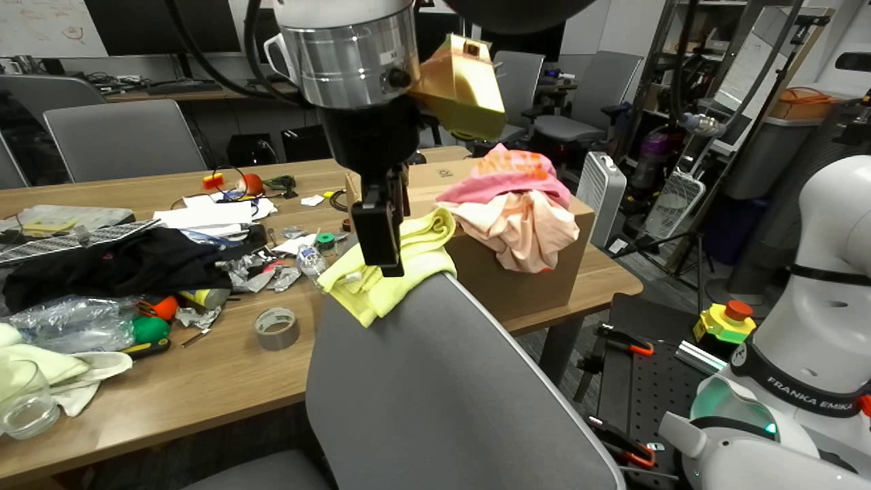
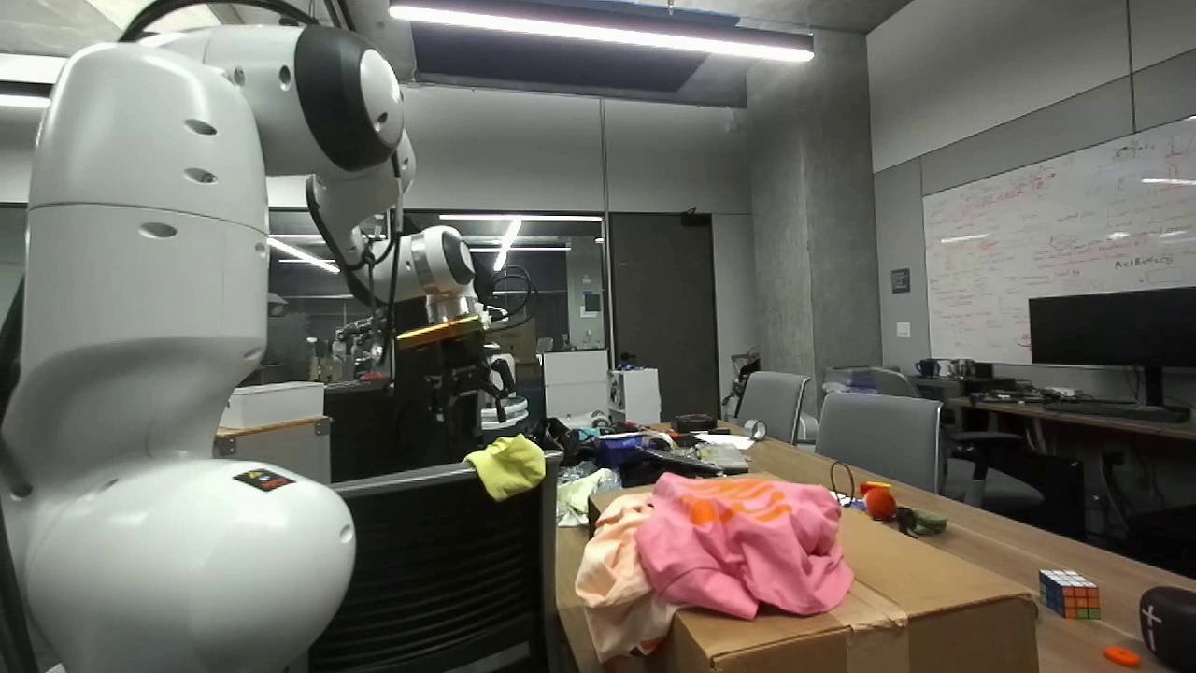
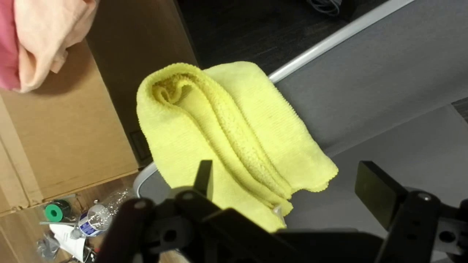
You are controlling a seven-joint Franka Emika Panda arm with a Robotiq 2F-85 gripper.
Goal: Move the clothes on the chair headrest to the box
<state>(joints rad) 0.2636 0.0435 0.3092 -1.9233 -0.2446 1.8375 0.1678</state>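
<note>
Presently the jaws are standing wide, gripping nothing, the gripper (image 3: 290, 182) hovering above the yellow cloth (image 3: 226, 135); in the wrist view it is reaching under the left-side finger (image 3: 203, 178), its folds running aslant to the gap, so grasping is probably needing a shift that way. The cloth is hanging over the chair back (image 1: 435, 367), near the box (image 1: 531, 297).

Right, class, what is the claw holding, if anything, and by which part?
Nothing is held: the claw is open, its fingers apart, and the yellow cloth lies draped over the chair back.
</note>
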